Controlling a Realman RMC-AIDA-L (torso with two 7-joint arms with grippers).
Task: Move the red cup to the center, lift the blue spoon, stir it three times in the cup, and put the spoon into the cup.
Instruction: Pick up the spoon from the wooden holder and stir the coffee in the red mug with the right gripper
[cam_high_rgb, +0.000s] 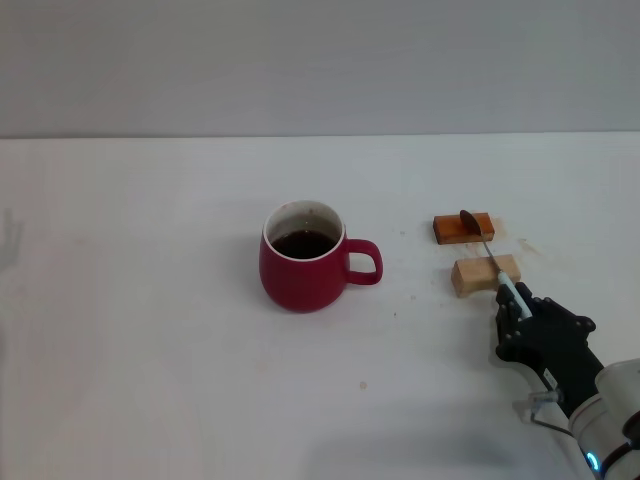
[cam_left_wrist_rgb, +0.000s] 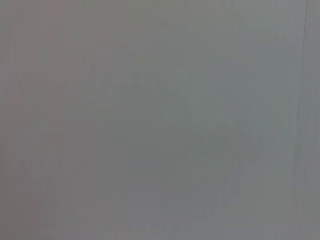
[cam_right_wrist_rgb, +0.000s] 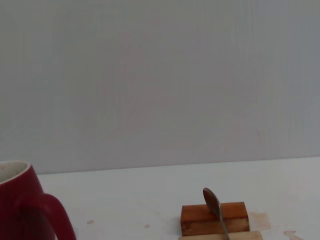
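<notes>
The red cup (cam_high_rgb: 302, 258) stands near the table's middle with dark liquid inside and its handle toward the right. Its edge also shows in the right wrist view (cam_right_wrist_rgb: 20, 205). The blue spoon (cam_high_rgb: 490, 255) lies across two blocks. Its grey bowl rests on the orange-brown block (cam_high_rgb: 450, 230) and its pale blue handle runs toward me. In the right wrist view the bowl of the spoon (cam_right_wrist_rgb: 212, 201) sits on that block. My right gripper (cam_high_rgb: 520, 312) is at the handle's near end, closed around it. The left gripper is out of view.
A pale wooden block (cam_high_rgb: 472, 275) lies just in front of the orange-brown block, under the spoon's neck. Small brown stains mark the white table (cam_high_rgb: 150, 330) around the blocks. The left wrist view shows only plain grey.
</notes>
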